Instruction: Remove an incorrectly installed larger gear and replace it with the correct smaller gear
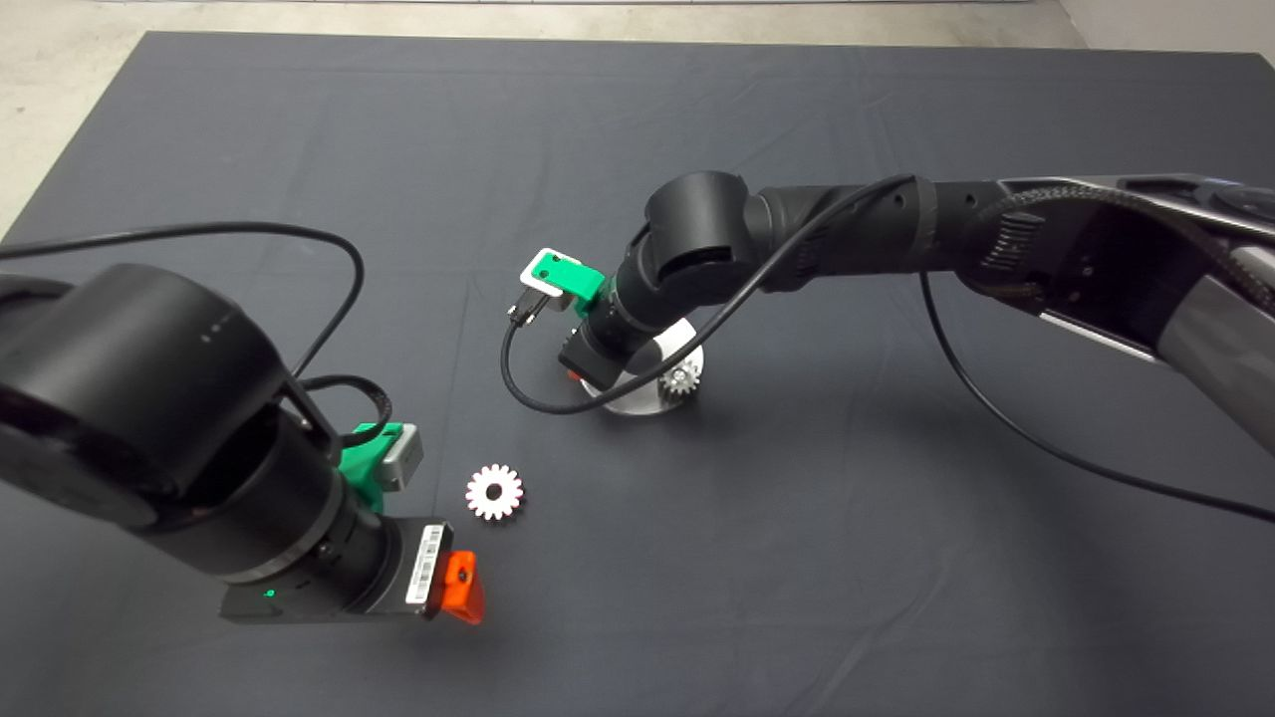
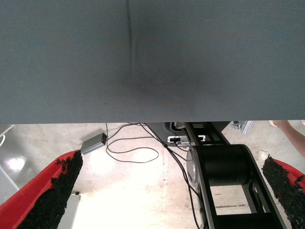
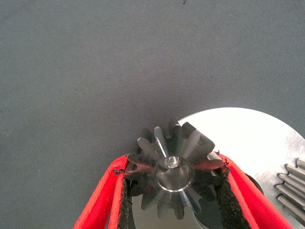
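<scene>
While the mat [image 1: 797, 129] covers nearly the whole table, both arms reach in over it. R arm [image 1: 896, 229] comes from the right edge to mid-mat, its wrist angled down over a round bright disc [image 1: 642, 401]. R gripper [image 3: 174, 174] has its fingers [image 3: 102, 200] clamped on the small gear [image 3: 174, 164], pads pressing the teeth on both sides. That gear is dark grey and shiny, w/ a pin end showing in its bore, and it overlaps the disc edge in the R wrist view. Can't tell if it's seated or just above the disc. Another small toothed gear [image 1: 680, 378] sits on the disc's right side, just beside the gripper; its teeth also show at the edge of the R wrist view.

L arm [image 1: 169, 438] fills the lower left of the head view. L gripper [image 2: 174, 191] hangs past the near mat edge, fingers [image 2: 52, 195] wide apart, nothing between them; floor, cables and robot base show beyond.

Large gear [image 1: 494, 492], bright white-faced, lies flat on the mat between the two grippers, near the L one, touching neither.
</scene>
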Action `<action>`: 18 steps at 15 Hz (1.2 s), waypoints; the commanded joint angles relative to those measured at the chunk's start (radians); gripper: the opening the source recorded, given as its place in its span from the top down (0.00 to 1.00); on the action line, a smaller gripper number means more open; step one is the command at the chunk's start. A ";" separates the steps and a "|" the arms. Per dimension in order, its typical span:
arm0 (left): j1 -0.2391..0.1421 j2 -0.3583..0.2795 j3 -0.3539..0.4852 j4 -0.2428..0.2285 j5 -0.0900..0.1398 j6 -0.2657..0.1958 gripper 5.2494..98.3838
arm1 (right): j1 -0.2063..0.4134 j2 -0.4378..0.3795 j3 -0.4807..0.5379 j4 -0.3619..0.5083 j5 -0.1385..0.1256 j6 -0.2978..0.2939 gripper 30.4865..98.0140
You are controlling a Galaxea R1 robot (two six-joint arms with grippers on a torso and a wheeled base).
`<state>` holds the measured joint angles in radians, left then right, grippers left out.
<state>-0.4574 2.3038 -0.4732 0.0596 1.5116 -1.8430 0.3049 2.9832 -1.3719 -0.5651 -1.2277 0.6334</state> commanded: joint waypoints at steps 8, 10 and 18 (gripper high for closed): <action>-0.007 -0.002 0.010 0.000 0.006 -0.005 0.01 | 0.023 -0.003 0.005 0.017 -0.038 -0.006 0.87; -0.007 -0.002 0.010 0.000 0.006 -0.006 0.01 | 0.024 -0.003 0.005 0.016 -0.042 -0.006 0.87; -0.007 -0.003 0.009 0.000 0.006 -0.005 0.01 | 0.023 -0.002 0.004 0.014 -0.042 -0.008 0.87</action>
<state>-0.4574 2.3038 -0.4732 0.0596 1.5117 -1.8430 0.3077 2.9813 -1.3719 -0.5657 -1.2604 0.6287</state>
